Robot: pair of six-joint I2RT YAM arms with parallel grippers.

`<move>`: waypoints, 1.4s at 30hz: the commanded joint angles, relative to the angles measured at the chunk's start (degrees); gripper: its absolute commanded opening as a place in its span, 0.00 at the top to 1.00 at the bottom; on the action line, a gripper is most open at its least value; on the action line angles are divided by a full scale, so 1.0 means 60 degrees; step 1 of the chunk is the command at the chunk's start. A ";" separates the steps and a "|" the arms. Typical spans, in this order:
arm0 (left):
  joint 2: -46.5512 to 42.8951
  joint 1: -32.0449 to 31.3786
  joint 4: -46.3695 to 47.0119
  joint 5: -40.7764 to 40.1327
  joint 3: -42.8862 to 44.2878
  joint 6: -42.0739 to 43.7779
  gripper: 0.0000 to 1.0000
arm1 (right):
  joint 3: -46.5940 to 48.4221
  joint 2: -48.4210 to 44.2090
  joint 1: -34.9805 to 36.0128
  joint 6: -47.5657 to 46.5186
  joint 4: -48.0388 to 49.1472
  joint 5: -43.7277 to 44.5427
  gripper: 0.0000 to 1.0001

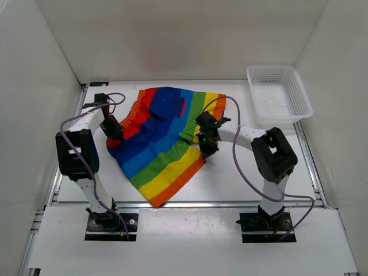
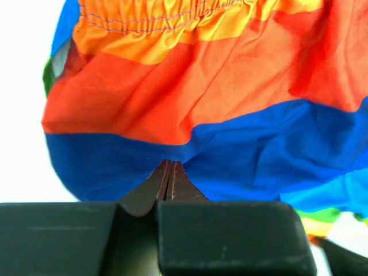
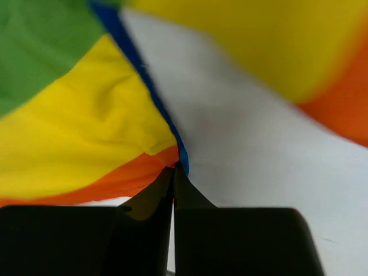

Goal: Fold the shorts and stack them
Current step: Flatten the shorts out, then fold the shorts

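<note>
Two claws, both pressed together. My left claw pinches a blue stripe of the shorts; my right claw nips their orange hem. Shorts lie rumpled on the table between my arms.

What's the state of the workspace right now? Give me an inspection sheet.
Surface: white table, partly covered by cloth.
Job's things: the shorts, one pair, spread out and rumpled, not yet folded.
Clutter: white mesh basket at the far right corner.
Grippers: left gripper, jaws shut on the shorts near the waistband; right gripper, jaws shut on a hem corner.
Cables: purple cables loop from both arms.
Surroundings: white walls on three sides.
</note>
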 commanded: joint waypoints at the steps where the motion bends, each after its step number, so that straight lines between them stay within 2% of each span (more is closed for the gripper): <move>1: -0.0860 0.0010 -0.0045 -0.0126 0.0015 0.0147 0.90 | 0.0923 0.0089 -0.1253 -0.0655 -0.0352 0.1539 1.00; 2: -0.0861 0.0010 -0.0132 -0.0213 0.0015 0.0147 0.90 | 0.1215 0.0263 -0.1836 -0.0743 -0.0571 0.1657 1.00; 5: -0.1051 0.0010 -0.0133 -0.0214 0.0015 0.0147 0.90 | 0.2767 0.0777 -0.2588 -0.0744 -0.1170 0.2301 1.00; 6: -0.1052 0.0010 -0.0133 -0.0214 -0.0072 0.0147 0.90 | 0.3162 0.0894 -0.2589 -0.0657 -0.1391 0.2506 0.95; 7: -0.1052 0.0010 -0.0133 -0.0214 -0.0073 0.0147 0.90 | 0.3500 0.0982 -0.2589 -0.0555 -0.1567 0.2508 0.55; 8: -0.1052 0.0010 -0.0235 -0.0214 -0.0073 0.0147 0.90 | 0.3706 0.0983 -0.2589 -0.0554 -0.1569 0.2508 0.40; 10: -0.1241 0.0010 -0.0236 -0.0214 -0.0176 0.0147 0.89 | 0.3491 0.0401 -0.2444 -0.0233 -0.1569 0.2596 0.20; 11: -0.1329 0.0010 -0.0236 -0.0214 -0.0306 0.0147 0.83 | 0.3256 0.0165 -0.2298 -0.0130 -0.1569 0.2697 0.20; 14: -0.1418 0.0010 -0.0148 0.0151 -0.0658 0.0045 0.50 | 0.1866 -0.1020 -0.2034 0.0192 -0.1291 0.2189 0.20; 15: -0.1418 0.0010 0.0128 0.0312 -0.0746 0.0045 0.33 | 0.1050 -0.1633 -0.1945 0.0295 -0.1291 0.2055 0.21; 19: -0.0863 -0.0077 0.0335 0.0797 -0.0879 0.0147 0.08 | -0.0609 -0.3130 -0.1725 0.1085 -0.1072 0.0724 0.21; 20: -0.0586 -0.0078 0.0451 0.1058 -0.0966 0.0147 0.03 | -0.1425 -0.3452 -0.1725 0.1333 -0.0984 0.0373 0.21; 21: -0.0452 -0.0078 0.0598 0.1162 -0.0967 0.0147 0.03 | -0.1825 -0.4094 -0.1725 0.1597 -0.0881 0.0065 0.21; 24: 0.0016 -0.0180 0.0731 0.1265 -0.0851 0.0147 0.04 | -0.3025 -0.5121 -0.1725 0.2871 -0.0413 -0.0962 0.21; 26: 0.0381 -0.0283 0.0833 0.1265 -0.0732 0.0249 0.13 | -0.3278 -0.5403 -0.1725 0.3674 -0.0295 -0.0964 0.21; 27: 0.0500 -0.0283 0.0833 0.1265 -0.0616 0.0250 0.30 | -0.3279 -0.5520 -0.1725 0.3839 -0.0295 -0.0848 0.21; 29: 0.0589 -0.0283 0.0833 0.1265 -0.0615 0.0337 0.58 | -0.3149 -0.5521 -0.1637 0.4030 -0.0294 -0.0759 0.21; 31: 0.0589 -0.0283 0.0833 0.1163 -0.0615 0.0338 0.90 | -0.2973 -0.5521 -0.1521 0.4293 -0.0382 -0.0395 0.27; 33: 0.0065 -0.0283 0.0833 0.1061 -0.0994 0.0193 0.90 | -0.2869 -0.5521 -0.1607 0.4615 -0.0702 -0.0101 0.33; 36: -0.0857 -0.0458 0.0833 0.0856 -0.1668 -0.0174 0.90 | -0.3350 -0.5331 -0.2032 0.5581 -0.0267 -0.1880 0.33; 38: -0.1284 -0.0546 0.0833 0.0753 -0.1947 -0.0306 0.90 | -0.3877 -0.5200 -0.2032 0.6486 0.0564 -0.3245 0.28; 42: -0.2280 -0.0737 0.0833 0.0665 -0.2664 -0.0527 0.90 | -0.4860 -0.5490 -0.1783 0.7689 0.0789 -0.3658 0.25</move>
